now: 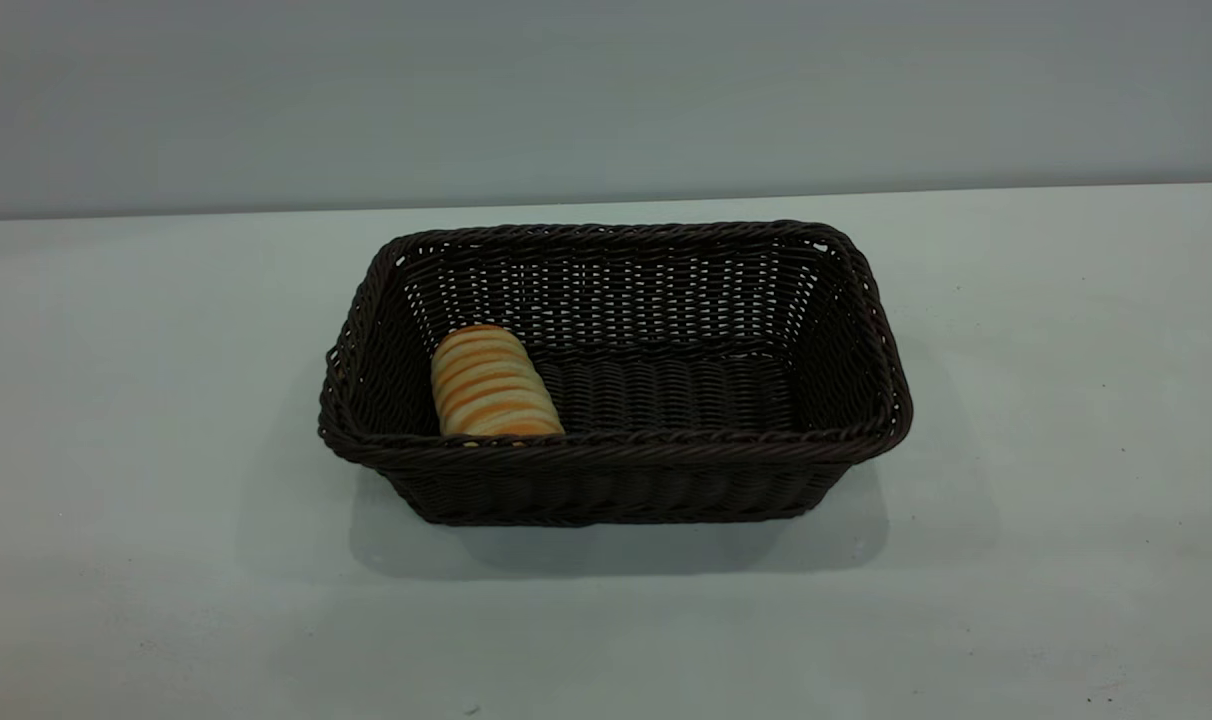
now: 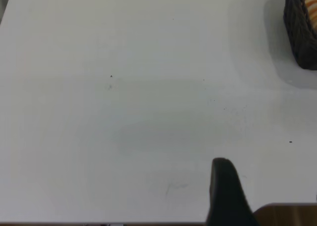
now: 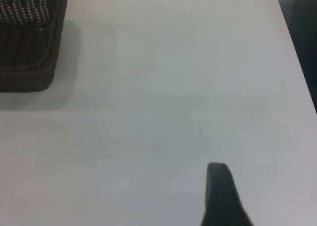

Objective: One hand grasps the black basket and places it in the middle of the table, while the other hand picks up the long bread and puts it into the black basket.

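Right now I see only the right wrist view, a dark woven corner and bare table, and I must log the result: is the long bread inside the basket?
Observer: Yes. The small golden-orange loaf with cream stripes lies inside the large dark woven wicker basket.
Operator: Which part of it?
Observer: In the exterior view the loaf sits at the basket's left end, close to the side wall; the rest of the basket floor is bare.
Operator: And the left arm?
Observer: The left claw hangs over the pale grey tabletop, well apart from the basket.
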